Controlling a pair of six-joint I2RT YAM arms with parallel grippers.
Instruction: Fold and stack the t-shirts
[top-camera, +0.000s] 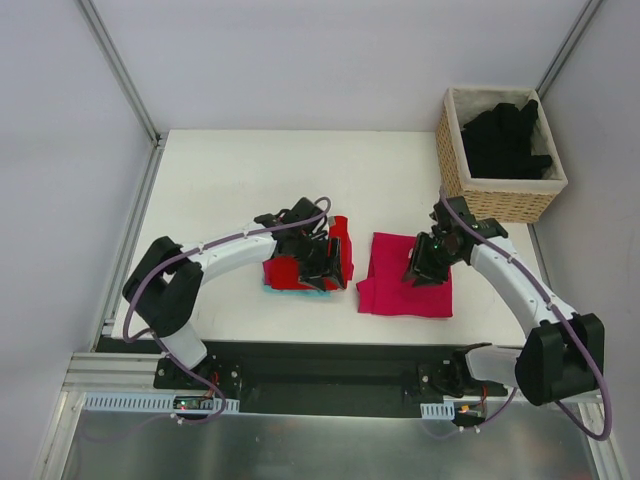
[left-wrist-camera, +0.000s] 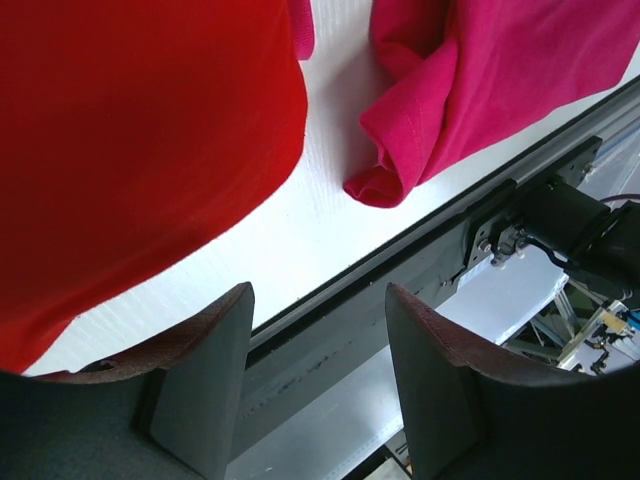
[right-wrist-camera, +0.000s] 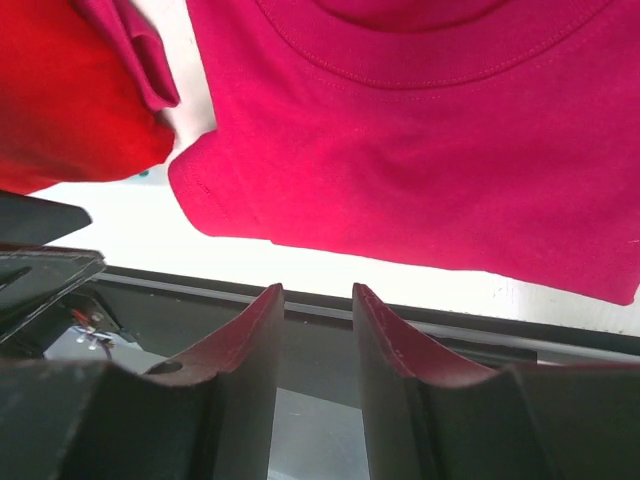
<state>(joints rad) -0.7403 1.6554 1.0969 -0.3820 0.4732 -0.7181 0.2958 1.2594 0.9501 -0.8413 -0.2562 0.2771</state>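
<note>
With the left tool (left-wrist-camera: 318, 295) gaping empty over the red t-shirt (top-camera: 298, 270) and the right tool (right-wrist-camera: 317, 292) slightly parted above the magenta t-shirt (top-camera: 405, 290) beside it on the table (top-camera: 220, 200), I'd pinch magenta's edge squarely, lifting both layers.

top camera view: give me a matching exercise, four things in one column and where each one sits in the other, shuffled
Things:
1. red t-shirt
2. magenta t-shirt
3. black t-shirts
4. wicker basket

Places:
A. far right corner of the table
B. inside the basket
C. on the table, left of centre
D. lying flat on the table, right of centre

Pairs: 1-C, 2-D, 3-B, 4-A
</note>
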